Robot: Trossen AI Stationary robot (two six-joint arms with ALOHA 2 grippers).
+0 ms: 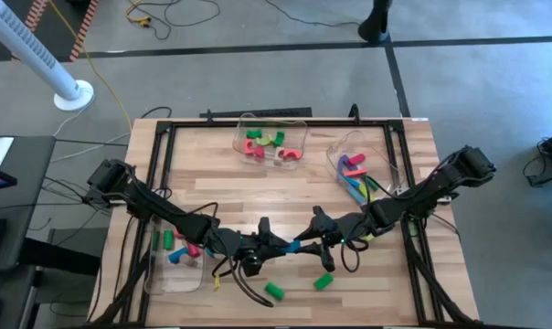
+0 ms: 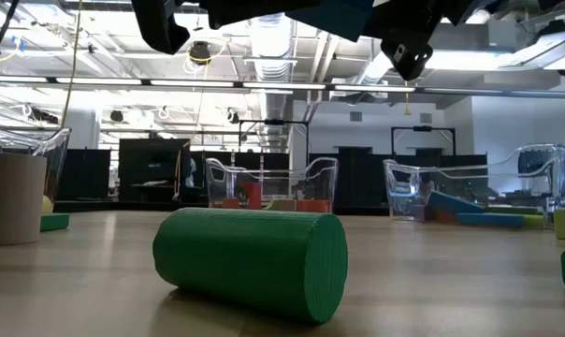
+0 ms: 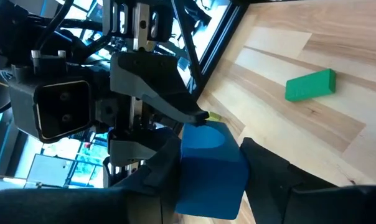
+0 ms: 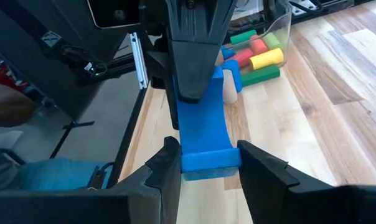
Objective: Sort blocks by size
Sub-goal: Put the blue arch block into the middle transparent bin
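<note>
The blue arch block (image 4: 203, 134) hangs above the middle of the near half of the tabletop (image 1: 285, 196), clamped at one end by the left hand (image 1: 274, 243) and at the other by the right hand (image 1: 311, 242); a handover, by the look of it. It looks light, stiff and smooth-faced, perhaps foam or painted wood, so flat sides suit the pads best; the curved hollow would slip. Below lie a green cylinder (image 1: 274, 291) and a green block (image 1: 323, 281), loose and likely to roll; open board surrounds them. Clear bins stand well apart: the left bin (image 1: 177, 260) near the edge, the far bin (image 1: 274, 143), the right bin (image 1: 360, 169); the black frame rails (image 1: 162, 174) narrow the side room.
</note>
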